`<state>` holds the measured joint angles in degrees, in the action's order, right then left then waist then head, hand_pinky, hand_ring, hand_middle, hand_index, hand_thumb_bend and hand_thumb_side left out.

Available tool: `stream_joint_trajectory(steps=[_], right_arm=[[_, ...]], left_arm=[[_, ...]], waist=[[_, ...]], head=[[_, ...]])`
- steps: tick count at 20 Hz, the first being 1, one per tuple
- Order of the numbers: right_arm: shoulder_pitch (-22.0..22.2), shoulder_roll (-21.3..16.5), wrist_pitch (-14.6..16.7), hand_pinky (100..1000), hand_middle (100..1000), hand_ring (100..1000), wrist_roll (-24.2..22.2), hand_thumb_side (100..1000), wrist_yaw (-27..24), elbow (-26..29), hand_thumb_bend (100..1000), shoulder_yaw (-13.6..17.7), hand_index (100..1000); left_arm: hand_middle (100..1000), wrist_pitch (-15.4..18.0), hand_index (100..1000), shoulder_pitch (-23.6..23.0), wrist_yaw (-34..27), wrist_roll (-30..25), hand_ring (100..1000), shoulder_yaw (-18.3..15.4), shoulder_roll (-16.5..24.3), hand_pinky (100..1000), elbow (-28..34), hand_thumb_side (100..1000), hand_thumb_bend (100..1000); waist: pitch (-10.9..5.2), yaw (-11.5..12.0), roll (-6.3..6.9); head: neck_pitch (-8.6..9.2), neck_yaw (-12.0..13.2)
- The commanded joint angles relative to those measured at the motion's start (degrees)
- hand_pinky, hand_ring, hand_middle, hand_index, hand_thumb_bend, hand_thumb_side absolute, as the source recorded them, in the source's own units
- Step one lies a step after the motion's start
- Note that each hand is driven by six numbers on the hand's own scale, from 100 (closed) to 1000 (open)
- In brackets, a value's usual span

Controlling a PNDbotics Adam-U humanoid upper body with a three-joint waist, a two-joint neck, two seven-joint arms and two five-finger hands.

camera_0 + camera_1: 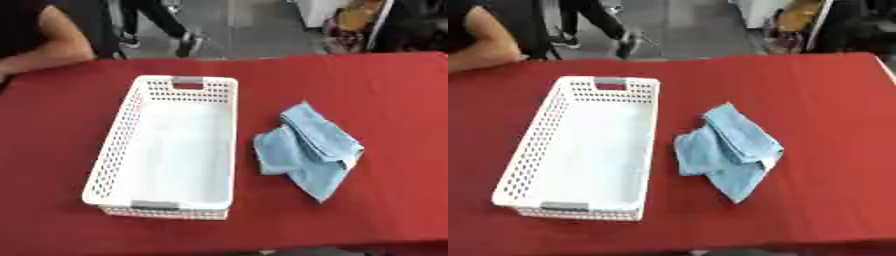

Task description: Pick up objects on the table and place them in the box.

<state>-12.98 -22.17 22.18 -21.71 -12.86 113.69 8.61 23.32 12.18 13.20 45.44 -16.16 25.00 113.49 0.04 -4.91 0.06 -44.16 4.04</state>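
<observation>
Blue cloth [308, 152]: lies crumpled and partly folded on the red surface [394, 100], right of centre, just beside the white basket [114, 145] but apart from it; a narrow strip of red shows between the two. One pointed corner of the cloth reaches toward the near edge; the thicker folded band lies along its far right side.

White basket: perforated plastic, long axis running near to far, grey handle insert at each short end. Nothing is seen inside it.

Step in hand, as judged: the pick has not begun; the cloth is untouched and the basket holds nothing.

Next move, as judged: a hand should come down over the bunched middle of the cloth, gather it, lift it and carry it left over the basket rim.

Hands: neither appears in either view, so pose and state of the fingers cannot be told.
</observation>
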Motion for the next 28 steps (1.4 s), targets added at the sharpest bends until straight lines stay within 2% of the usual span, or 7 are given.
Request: stream_joint_trajectory(steps=[1,9,14,18,21,23,28], right_arm=[[-0.5,-1.0,0.1,828,837,891,0.0,981,0.0,0.9,100,0.1,955],[-0.6,-1.0,0.2,828,841,891,-0.2,970,-0.2,0.9,100,0.0,958],[-1.3,-1.7,-0.1,824,845,890,-0.9,938,0.3,0.9,100,-0.3,961],[-3.9,-7.9,0.3,799,848,875,-2.0,919,0.3,0.0,100,-1.5,960],[-7.9,-14.1,1.9,789,847,868,-2.3,909,-1.8,-3.8,100,-3.0,957],[-10.3,-16.6,2.8,786,849,868,-3.2,880,-3.1,-6.9,100,-4.2,959],[-16.1,-19.2,5.3,781,851,869,-7.5,845,-4.0,-15.4,100,-7.3,963]], left_arm=[[472,0.0,651,0.5,1.0,2.3,313,0.6,0.8,317,1.1,665,227],[475,-0.7,657,0.4,1.0,1.9,311,1.0,0.8,312,1.1,675,215],[477,-1.6,661,0.5,0.5,0.8,309,1.0,0.8,307,1.1,686,207],[476,-2.3,661,0.3,0.1,0.0,308,1.2,1.3,304,1.1,691,194],[475,-2.4,661,0.1,0.0,-0.8,307,1.4,1.8,302,1.1,693,188],[475,-2.5,662,0.0,-0.1,-1.2,307,1.5,1.9,301,1.1,695,184],[474,-2.4,661,0.0,-0.5,-1.7,306,1.6,1.9,300,1.1,697,181]], waist=[[-0.48,0.0,-0.05],[-0.42,-0.2,-0.02],[-0.30,0.6,0.02],[-0.55,1.2,-0.51],[-0.86,1.7,-0.94],[-0.91,1.9,-1.06],[-0.96,2.4,-1.17]], head=[[0.05,0.7],[0.04,1.3],[0.04,1.2],[0.04,1.3],[0.04,1.0],[0.04,0.7],[0.04,-1.2]])
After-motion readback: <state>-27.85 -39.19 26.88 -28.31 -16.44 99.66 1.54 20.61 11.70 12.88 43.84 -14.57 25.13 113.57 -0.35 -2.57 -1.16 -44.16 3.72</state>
